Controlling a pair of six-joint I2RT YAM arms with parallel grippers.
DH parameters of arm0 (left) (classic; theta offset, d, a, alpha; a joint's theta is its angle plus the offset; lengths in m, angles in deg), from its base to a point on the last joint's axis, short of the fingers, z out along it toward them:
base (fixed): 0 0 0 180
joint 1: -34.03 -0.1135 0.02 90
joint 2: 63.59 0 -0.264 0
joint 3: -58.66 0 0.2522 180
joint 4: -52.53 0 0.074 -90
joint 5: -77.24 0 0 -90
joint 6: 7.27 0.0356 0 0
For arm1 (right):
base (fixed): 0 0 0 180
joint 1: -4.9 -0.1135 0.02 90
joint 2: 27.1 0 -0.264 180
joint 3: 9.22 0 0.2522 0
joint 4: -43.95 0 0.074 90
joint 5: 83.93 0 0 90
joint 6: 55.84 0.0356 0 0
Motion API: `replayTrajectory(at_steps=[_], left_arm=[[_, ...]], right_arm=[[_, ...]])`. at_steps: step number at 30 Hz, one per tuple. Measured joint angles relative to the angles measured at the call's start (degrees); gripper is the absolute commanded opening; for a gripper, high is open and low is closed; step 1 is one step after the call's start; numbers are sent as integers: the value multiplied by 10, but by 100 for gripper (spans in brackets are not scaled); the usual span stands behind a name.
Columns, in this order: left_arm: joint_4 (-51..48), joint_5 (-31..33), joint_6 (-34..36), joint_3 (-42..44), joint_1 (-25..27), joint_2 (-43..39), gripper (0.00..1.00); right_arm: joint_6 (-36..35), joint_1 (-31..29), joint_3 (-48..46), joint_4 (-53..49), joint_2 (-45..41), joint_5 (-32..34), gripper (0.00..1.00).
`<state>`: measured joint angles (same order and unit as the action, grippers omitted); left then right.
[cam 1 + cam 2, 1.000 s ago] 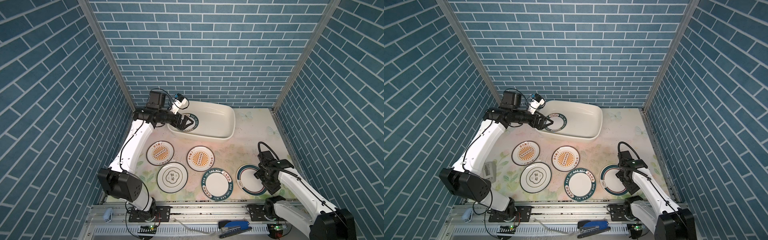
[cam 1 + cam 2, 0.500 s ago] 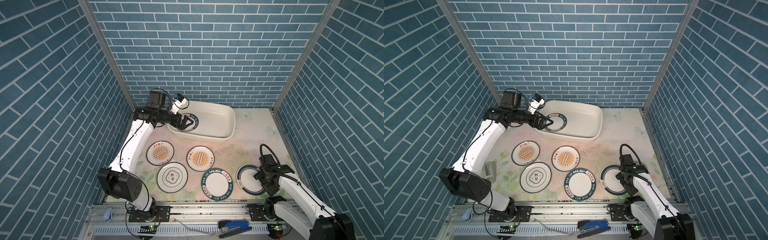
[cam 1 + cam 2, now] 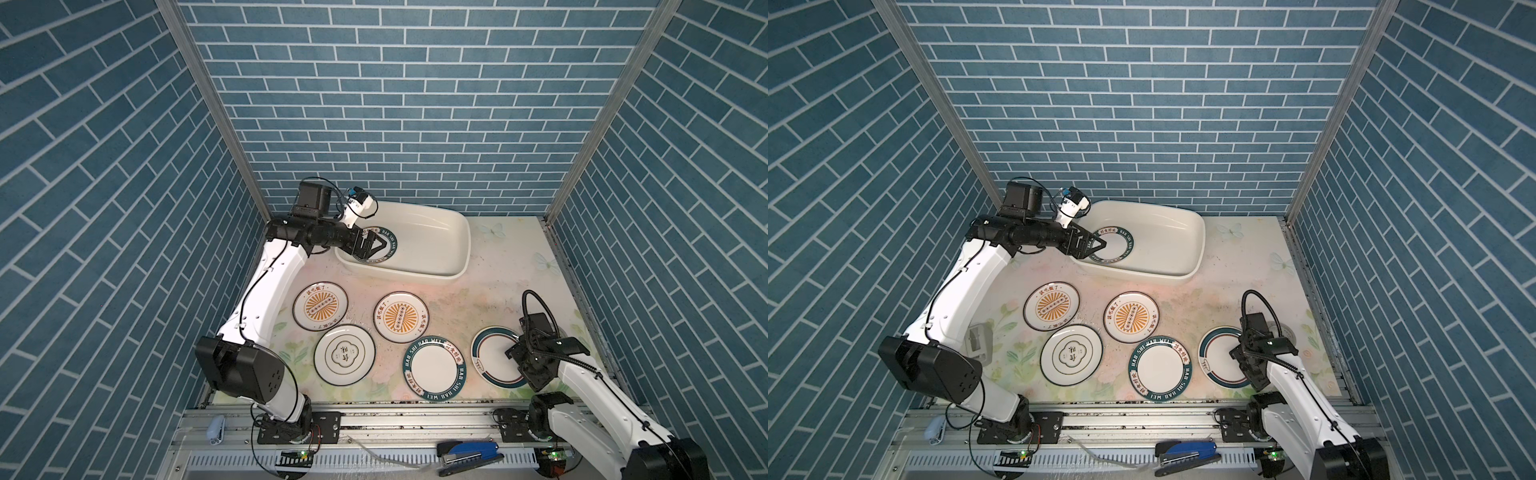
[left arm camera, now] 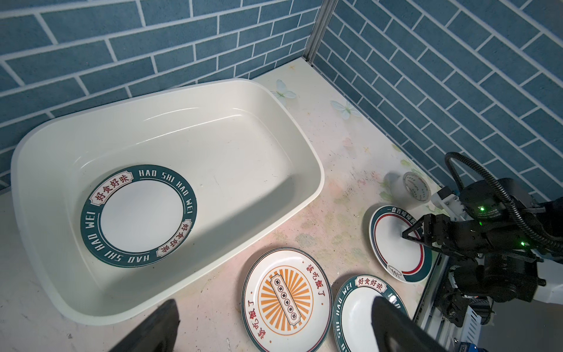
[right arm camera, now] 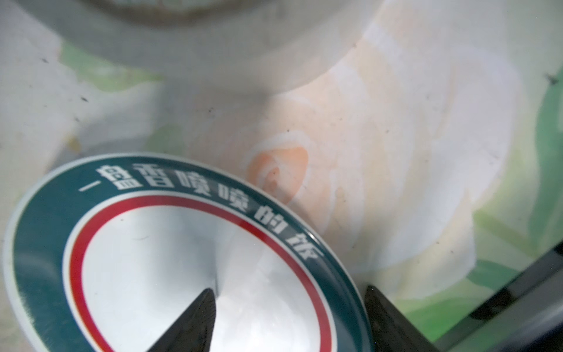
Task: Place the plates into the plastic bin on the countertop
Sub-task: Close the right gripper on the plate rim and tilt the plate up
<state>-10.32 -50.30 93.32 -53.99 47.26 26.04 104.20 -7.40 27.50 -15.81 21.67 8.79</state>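
Top views: one lettered-band plate point(image 3: 390, 246) lies in the left end of the plastic bin point(image 3: 436, 245), which sits at the back of the worktop point(image 3: 498, 282) by the brick wall.
Left hand: the left hand point(image 3: 371, 246) hangs over that plate inside the bin, jaws spread wide and gripping nothing. The left wrist view shows the plate lying flat and free on the bin floor.
Done: one plate in the bin.
Left to do: five plates lie on the worktop in front of the bin. They are a sunburst plate point(image 3: 320, 306), a second sunburst plate point(image 3: 401, 316), a clover plate point(image 3: 344, 354), a second lettered-band plate point(image 3: 434, 371) and a ringed plate point(image 3: 492, 353) in green and red.
Right hand: the right hand point(image 5: 289, 301) is down at the ringed plate's edge on the right-wall side. In the right wrist view one finger is over the white centre and the other is outside the rim. The jaws are apart and not yet clamped, and the plate is on the worktop.
Step in hand: probably the pickup of a second plate.
Room: the bin's right half is bare, enough for a plate beside the first.
Progress: early, with most of the job ahead.
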Motion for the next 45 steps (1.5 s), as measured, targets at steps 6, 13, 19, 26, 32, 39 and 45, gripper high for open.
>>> replayTrajectory(at_steps=[6, 13, 19, 26, 32, 39, 45], left_arm=[[2, 0, -7, 0, 0, 0, 100], [11, 4, -7, 1, 0, 2, 100], [12, 5, -7, 1, 2, 6, 99], [12, 12, -7, 1, 2, 12, 100], [12, 15, -7, 1, 3, 12, 100], [12, 17, -7, 1, 3, 12, 100], [11, 18, -7, 1, 8, 12, 100]], right_arm=[[4, 0, -21, 24, -46, -10, 70], [7, 1, -34, 83, -55, -27, 66], [7, 1, -45, 150, -43, -38, 63], [6, 1, -59, 213, -37, -52, 60], [6, 1, -84, 224, -79, -66, 56], [-5, 1, -97, 185, -132, -104, 53], [-16, 1, -100, 165, -144, -134, 46]])
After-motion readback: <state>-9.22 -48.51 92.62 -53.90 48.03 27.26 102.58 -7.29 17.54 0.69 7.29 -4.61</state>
